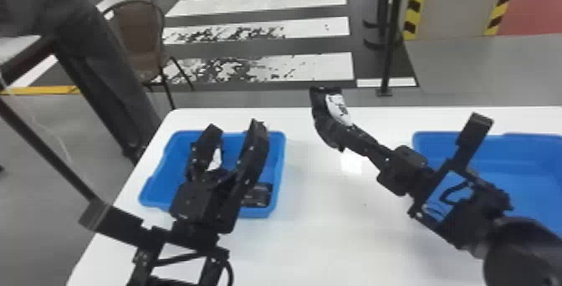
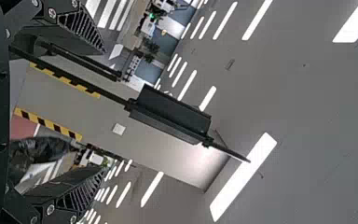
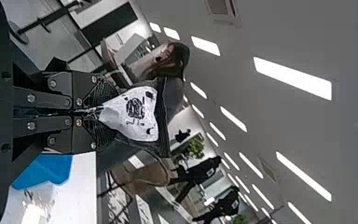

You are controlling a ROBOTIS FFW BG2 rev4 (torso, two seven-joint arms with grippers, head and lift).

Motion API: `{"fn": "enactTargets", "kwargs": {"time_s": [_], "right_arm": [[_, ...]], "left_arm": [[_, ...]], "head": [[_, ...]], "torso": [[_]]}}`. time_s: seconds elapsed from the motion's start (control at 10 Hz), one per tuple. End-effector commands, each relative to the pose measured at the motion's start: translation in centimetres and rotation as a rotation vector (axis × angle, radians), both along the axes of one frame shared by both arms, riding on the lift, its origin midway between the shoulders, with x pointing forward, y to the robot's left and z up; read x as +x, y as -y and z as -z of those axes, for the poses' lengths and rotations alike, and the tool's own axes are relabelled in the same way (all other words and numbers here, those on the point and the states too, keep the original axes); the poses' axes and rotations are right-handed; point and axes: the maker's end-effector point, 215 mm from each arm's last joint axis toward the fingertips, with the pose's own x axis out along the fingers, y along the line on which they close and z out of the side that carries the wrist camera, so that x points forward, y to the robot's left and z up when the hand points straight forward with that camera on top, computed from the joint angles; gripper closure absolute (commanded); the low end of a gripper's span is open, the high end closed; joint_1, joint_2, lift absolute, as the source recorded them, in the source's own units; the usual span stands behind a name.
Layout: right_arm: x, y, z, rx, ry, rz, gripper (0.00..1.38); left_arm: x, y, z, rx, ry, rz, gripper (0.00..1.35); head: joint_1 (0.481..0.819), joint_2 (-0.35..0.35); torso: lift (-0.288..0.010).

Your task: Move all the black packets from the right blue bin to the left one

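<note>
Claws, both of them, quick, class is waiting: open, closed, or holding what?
Left claw: open, fingers apart, holding nothing.
Right claw: closed on a soft black packet with a white label.

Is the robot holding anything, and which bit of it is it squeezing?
Yes, the right gripper pinches a black packet by one bunched-up end, where its white patch narrows. The left gripper is open and holds nothing.

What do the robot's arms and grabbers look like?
The left arm and right arm are black, with boxy parts and open frames. A black cable loops at the right arm's frame. The left gripper and right gripper each have two black fingers with ribbed tips and shiny silver screws.
</note>
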Motion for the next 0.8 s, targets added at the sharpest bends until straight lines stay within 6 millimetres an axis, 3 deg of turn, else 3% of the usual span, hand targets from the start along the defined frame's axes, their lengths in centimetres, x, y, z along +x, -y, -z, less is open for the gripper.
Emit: {"fn": "enactTargets", "kwargs": {"time_s": [0.0,0.3,0.7], "right_arm": [[-2.4,-3.4,0.6,0.021,-0.028,-0.077,1.14],[-5.0,-6.8,0.6,0.053,-0.060,-0.164,1.14],[-6.8,-8.9,2.4,0.067,-0.127,-0.218,1.14]], "left_arm": [[0.9,0.6,0.7,0.053,-0.035,0.031,0.16],[2.6,1.1,4.1,0.156,-0.173,0.095,0.16],[3.1,1.5,4.2,0.193,-0.185,0.106,0.16]], "head": [[0.694,0.228],[0.695,0.274],[0.695,0.322]], "torso": [[-0.140],[-0.140],[-0.140]]}}
